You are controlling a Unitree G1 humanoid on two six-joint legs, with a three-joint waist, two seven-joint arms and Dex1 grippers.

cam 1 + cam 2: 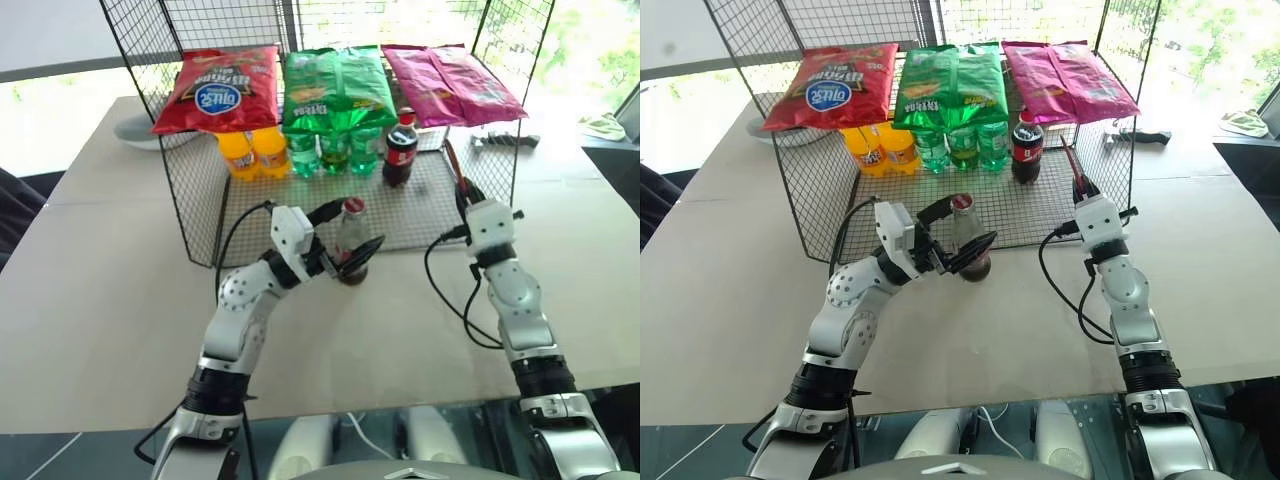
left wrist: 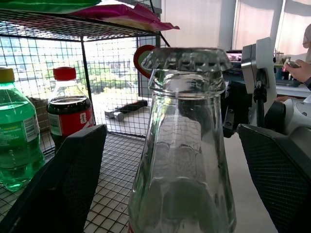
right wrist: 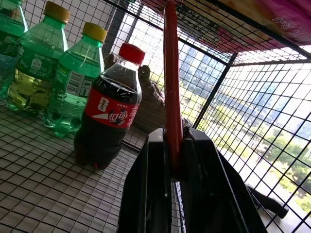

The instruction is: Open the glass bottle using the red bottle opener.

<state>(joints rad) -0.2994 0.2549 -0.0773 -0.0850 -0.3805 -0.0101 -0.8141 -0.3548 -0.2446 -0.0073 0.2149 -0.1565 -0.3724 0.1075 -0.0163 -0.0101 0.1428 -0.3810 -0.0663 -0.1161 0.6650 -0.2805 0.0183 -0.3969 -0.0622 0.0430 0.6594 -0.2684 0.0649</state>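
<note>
Both arms reach over the table: left gripper [image 1: 349, 243] stands spread around the capped glass bottle [image 1: 351, 240], while right gripper [image 3: 171, 145], well apart, clamps the upright red bottle opener [image 3: 171, 82]

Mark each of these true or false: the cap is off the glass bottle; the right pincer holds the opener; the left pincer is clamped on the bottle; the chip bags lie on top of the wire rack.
1. The cap is off the glass bottle. False: the red cap is on.
2. The right pincer holds the opener. True.
3. The left pincer is clamped on the bottle. False: its fingers stand open either side of it.
4. The chip bags lie on top of the wire rack. True.
</note>
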